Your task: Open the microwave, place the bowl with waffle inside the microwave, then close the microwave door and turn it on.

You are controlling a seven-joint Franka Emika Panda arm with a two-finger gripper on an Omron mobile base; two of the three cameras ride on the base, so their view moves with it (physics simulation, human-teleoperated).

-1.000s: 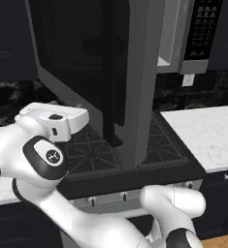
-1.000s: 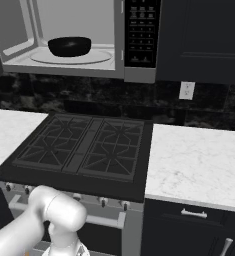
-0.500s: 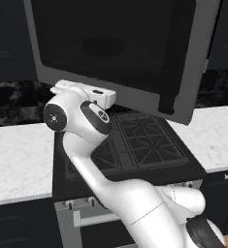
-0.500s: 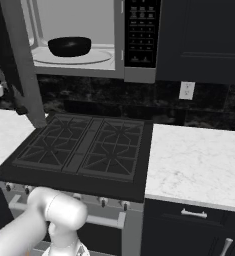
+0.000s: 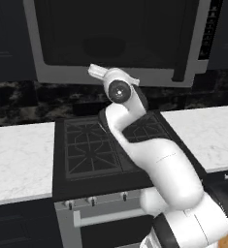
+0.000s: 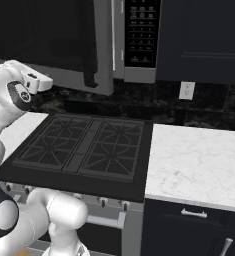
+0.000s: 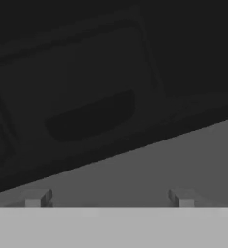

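left base: behind-left, facing microwave | right base: behind-right, same stove | hand view: close against door glass

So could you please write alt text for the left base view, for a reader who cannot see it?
A microwave with a dark glass door hangs shut or nearly shut above a black gas stove; a dim bowl shows through the glass. A white robot arm reaches up to the door's lower edge, between white marble counters.

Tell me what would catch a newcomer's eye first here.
The wide grey-framed microwave door with dark glass is swung nearly shut, the small round black bowl dim behind it. The white arm's open fingers sit right against the door's lower frame, above the black gas stove.
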